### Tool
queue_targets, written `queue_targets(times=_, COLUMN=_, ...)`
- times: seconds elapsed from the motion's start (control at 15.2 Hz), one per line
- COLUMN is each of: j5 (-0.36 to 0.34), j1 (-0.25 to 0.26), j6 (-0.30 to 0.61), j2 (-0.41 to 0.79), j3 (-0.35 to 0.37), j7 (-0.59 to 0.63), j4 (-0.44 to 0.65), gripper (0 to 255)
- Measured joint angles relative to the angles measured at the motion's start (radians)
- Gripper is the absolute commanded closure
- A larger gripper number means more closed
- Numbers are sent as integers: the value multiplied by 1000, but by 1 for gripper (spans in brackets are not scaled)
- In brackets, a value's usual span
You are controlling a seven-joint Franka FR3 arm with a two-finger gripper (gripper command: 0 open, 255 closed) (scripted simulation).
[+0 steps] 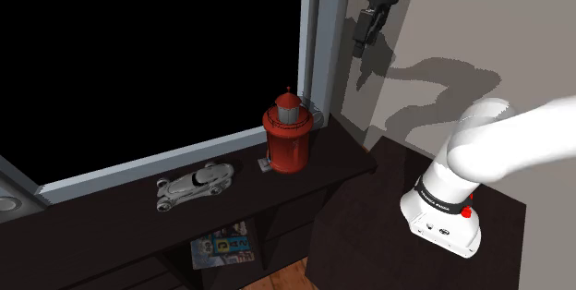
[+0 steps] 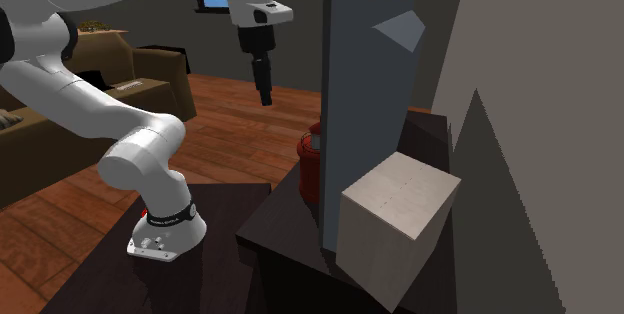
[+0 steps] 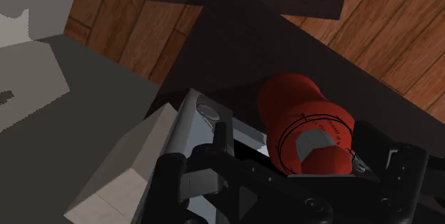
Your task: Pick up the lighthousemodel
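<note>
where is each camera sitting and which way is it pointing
Shoulder view: beside the stand, looking down along the shelf at lighthouse and toy car; arm, gripper show.
Second exterior view: past the shelf's end, facing back toward the arm; arm, base, gripper show.
Wrist view: on the gripper, looking down on the lighthouse; open fingers show.
All three share the lighthouse.

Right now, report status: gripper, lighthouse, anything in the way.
Gripper high above shelf, fingers open, empty. Red lighthouse upright on shelf, untouched. Screen frame close beside it; silver car well apart.
</note>
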Motion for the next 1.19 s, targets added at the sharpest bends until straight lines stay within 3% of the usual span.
queue_targets(times=0.13, j5=-8, j1=8, j6=-9, j2=32, j3=1, j7=-20, j4=22, gripper=0)
queue_targets(times=0.59, j5=-127, j1=105, j6=-147, j2=483, j3=46, j7=-299, j4=343, gripper=0)
queue_targets(times=0.73, j5=-173, j1=134, j6=-315, j2=576, j3=71, j7=-304, j4=454, gripper=0)
queue_targets(times=0.79, j5=-191, j1=157, j6=-338, j2=652, j3=89, j7=-353, j4=475, gripper=0)
queue_targets(times=0.92, j5=-247, j1=185, j6=-297, j2=774, j3=111, j7=-480, j4=550, gripper=0)
queue_targets(times=1.19, j5=-346, j1=243, j6=-339, j2=955, j3=168, j7=-629, j4=660, gripper=0)
